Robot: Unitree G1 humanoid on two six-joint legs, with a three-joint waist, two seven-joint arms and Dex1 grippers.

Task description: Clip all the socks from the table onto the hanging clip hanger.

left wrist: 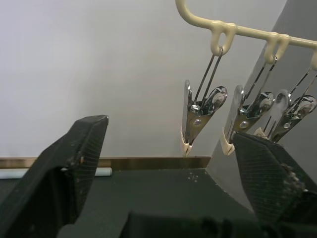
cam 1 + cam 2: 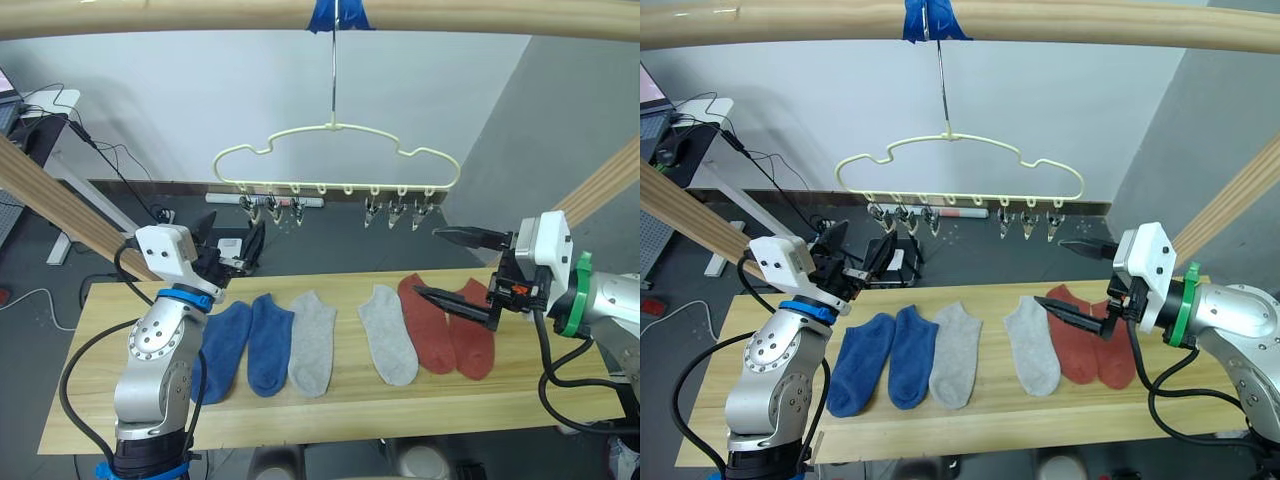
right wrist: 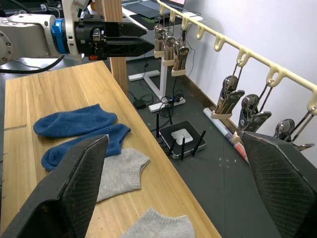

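Here we see both hands raised above the tabletop [image 2: 150, 420] with fingers spread wide and nothing held. The left hand [image 2: 232, 243] hovers over the far left edge, its fingers pointing toward the left-end clips [image 1: 198, 111] of the pale yellow clip hanger [image 2: 337, 158], without touching them. The right hand [image 2: 455, 268] hangs over the right end, one finger above the red socks [image 2: 445, 325], touching neither them nor the hanger. All six socks lie side by side along the middle of the tabletop: two blue socks [image 2: 245, 345] toward the left end, two grey socks [image 2: 345, 340] in the centre, the red pair toward the right end. The hanger hangs by its hook from a wooden beam [image 2: 150, 15], beyond the far edge.
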